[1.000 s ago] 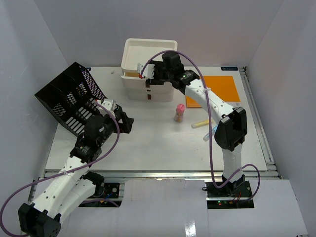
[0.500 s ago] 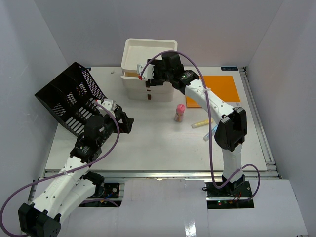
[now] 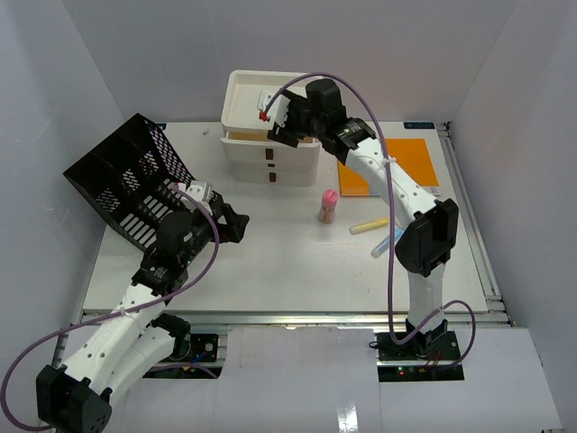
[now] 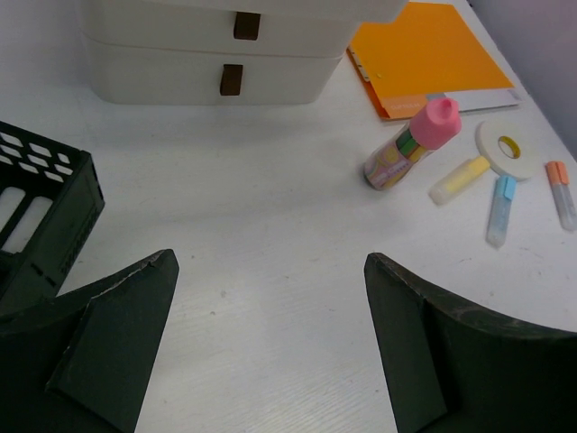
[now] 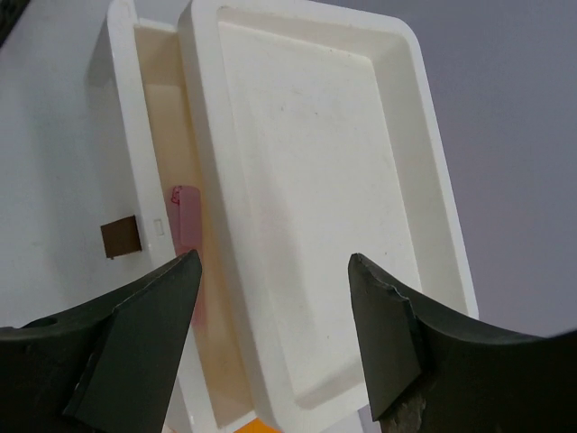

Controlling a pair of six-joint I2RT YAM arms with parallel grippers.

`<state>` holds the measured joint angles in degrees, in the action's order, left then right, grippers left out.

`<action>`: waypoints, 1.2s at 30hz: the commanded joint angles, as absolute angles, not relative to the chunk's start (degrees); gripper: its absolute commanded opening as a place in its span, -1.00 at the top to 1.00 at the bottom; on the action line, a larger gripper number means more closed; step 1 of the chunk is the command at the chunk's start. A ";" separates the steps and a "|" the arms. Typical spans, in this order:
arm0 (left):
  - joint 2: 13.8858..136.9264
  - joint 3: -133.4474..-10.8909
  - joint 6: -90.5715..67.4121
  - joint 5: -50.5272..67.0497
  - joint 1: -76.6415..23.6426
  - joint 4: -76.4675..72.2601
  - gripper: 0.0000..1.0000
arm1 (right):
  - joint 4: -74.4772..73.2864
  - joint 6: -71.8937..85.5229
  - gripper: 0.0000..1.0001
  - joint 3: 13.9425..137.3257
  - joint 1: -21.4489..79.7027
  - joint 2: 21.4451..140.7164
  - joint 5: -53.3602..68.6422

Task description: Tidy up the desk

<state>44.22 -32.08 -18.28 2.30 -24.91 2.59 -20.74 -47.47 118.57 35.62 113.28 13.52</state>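
Your right claw [image 5: 272, 266] hangs open and empty above the white drawer box [image 3: 270, 167], its top drawer [image 5: 167, 135] pulled out; your left claw [image 4: 270, 266] gapes wide, empty, over the bench [image 4: 270, 198].

L arm [image 3: 135, 298] lower left of frame, bent, reaching up-right to centre-left. L gripper [image 3: 236, 223] jaws wide apart, nothing btwn. R arm [image 3: 397, 185] from bottom right, elbow mid-right, stretched to upper centre. R gripper [image 3: 270, 113] jaws apart, empty.
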 commanded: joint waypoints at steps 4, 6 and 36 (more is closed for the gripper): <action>58.48 -39.25 -22.16 5.01 -24.70 -9.11 -0.78 | -18.92 -32.79 -0.45 109.02 31.86 99.36 26.29; 61.73 -41.42 -22.24 3.89 -24.70 -9.95 -0.74 | -17.70 -30.28 -0.45 103.95 31.15 94.37 29.04; 93.76 -74.95 -14.56 -10.29 -29.09 -0.76 -0.51 | -7.74 -19.32 -0.47 66.42 15.89 68.28 44.47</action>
